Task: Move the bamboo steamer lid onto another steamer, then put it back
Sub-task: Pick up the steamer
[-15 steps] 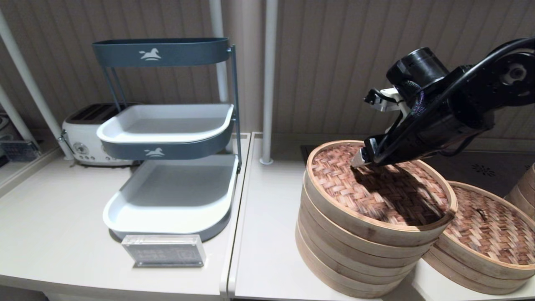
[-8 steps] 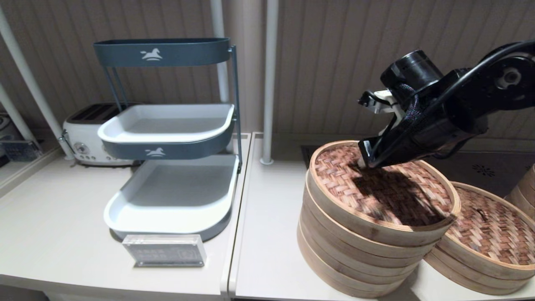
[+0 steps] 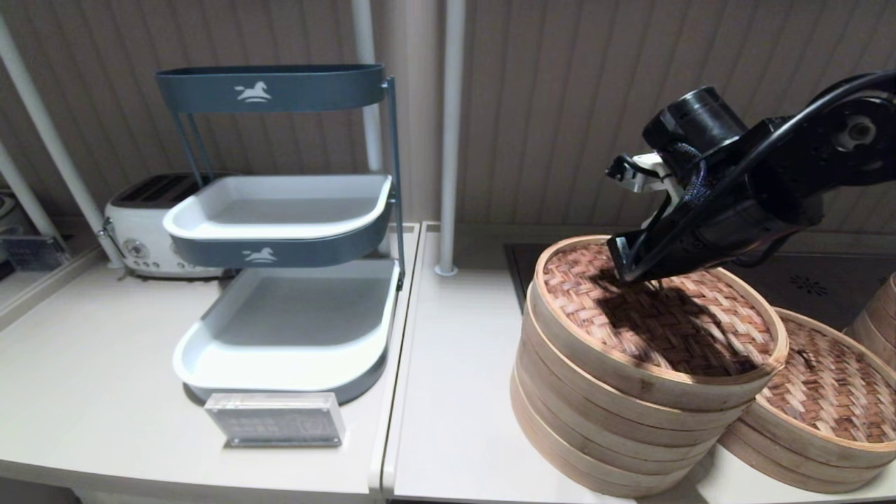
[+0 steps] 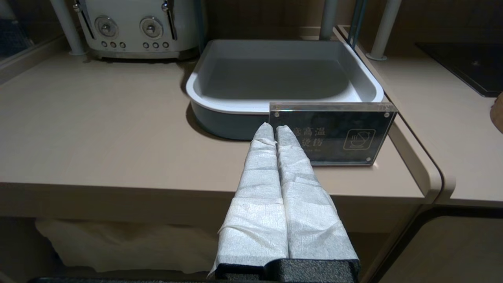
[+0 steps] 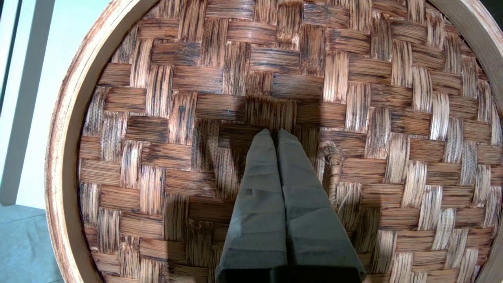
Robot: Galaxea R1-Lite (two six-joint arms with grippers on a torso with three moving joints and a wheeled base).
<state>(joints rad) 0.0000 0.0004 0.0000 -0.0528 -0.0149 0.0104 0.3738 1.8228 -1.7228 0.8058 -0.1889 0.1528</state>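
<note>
Right gripper (image 3: pixel 625 269), fingers pressed together, pushes on the bamboo steamer lid (image 3: pixel 658 318), which sits atop the tall stack beside another steamer (image 3: pixel 829 392). Lifting seems not yet begun; next it likely must pinch the loop handle (image 5: pixel 333 157). Left gripper (image 4: pixel 274 129) is parked, closed and empty.

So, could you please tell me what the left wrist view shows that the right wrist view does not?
Only the left wrist view shows the left gripper, shut and parked in front of the counter edge, aimed at a clear sign, with the rack's bottom tray behind the sign and a toaster at the back. Only the right wrist view shows the steamer lid, its weave filling the picture, and the right gripper, shut, touching it, beside the small loop handle. Both show a strip of pale counter.
</note>
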